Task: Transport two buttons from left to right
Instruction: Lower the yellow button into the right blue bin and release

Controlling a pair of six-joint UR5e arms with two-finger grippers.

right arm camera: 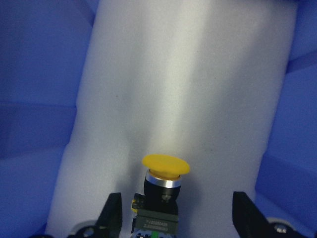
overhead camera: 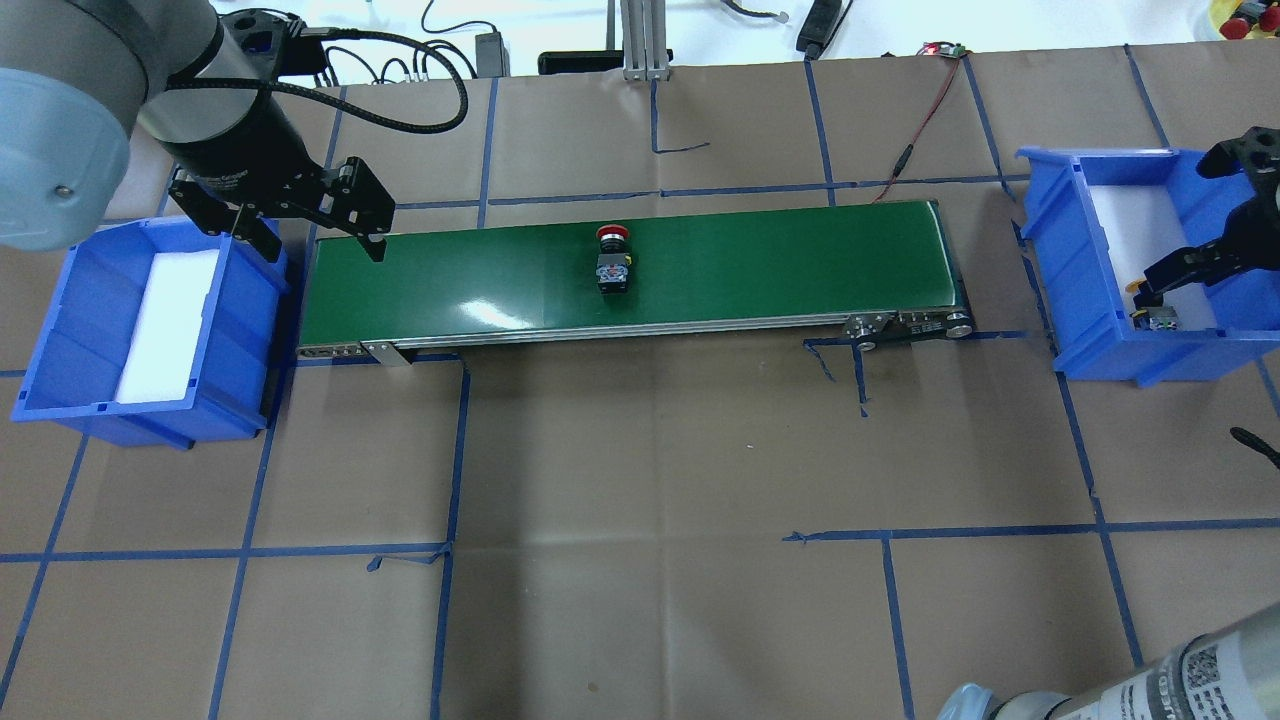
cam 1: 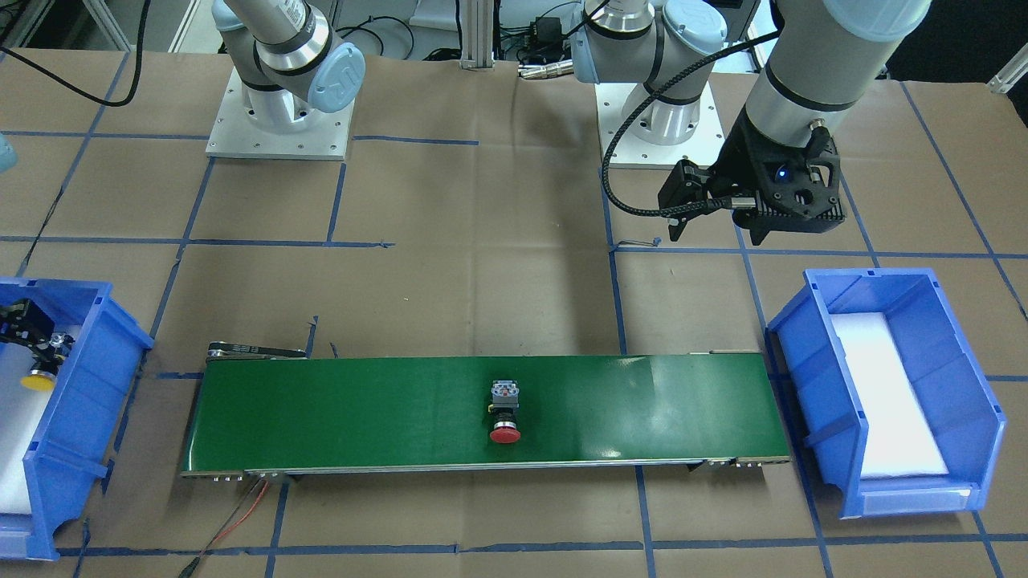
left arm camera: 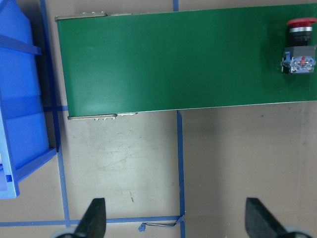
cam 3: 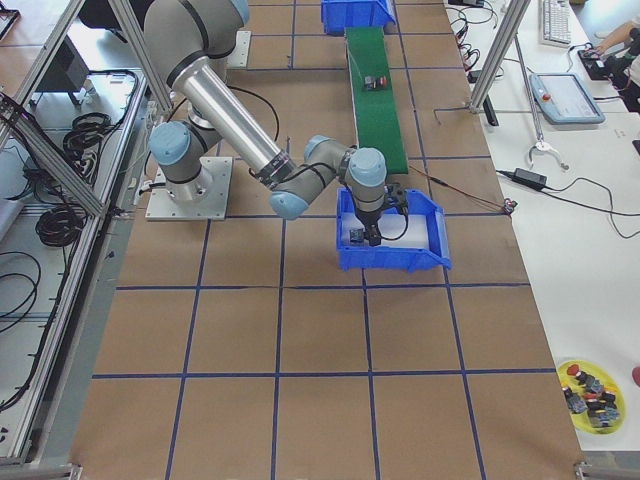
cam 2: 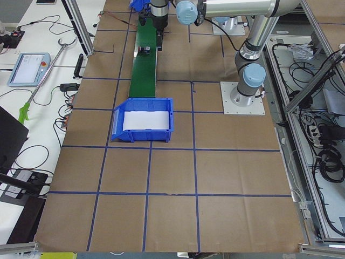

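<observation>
— What is the table [overhead camera: 640, 450] like?
— Flat and covered in creased brown paper, with blue tape [overhead camera: 447, 547] marking a grid. A white bench [cam 3: 570, 230] strewn with cables lies beyond the far edge.
— And on it?
— A glossy green belt [overhead camera: 760, 265] runs lengthwise, nearer the far edge. Blue plastic bins stand at the ends, the left bin [overhead camera: 60, 330] and the right bin [overhead camera: 1100, 350], each lined with white foam [overhead camera: 165, 320].
— The buttons?
— The red button [overhead camera: 611, 262] lies on its side mid-belt, round cap toward the far edge. The yellow button [right arm camera: 165, 188] lies on foam in the right bin.
— The tools?
— The left tool [overhead camera: 322, 245] hangs over the table beside the belt's left part, fingers wide, empty. The right tool [right arm camera: 176, 210] straddles the yellow button, fingers spread clear of it.
</observation>
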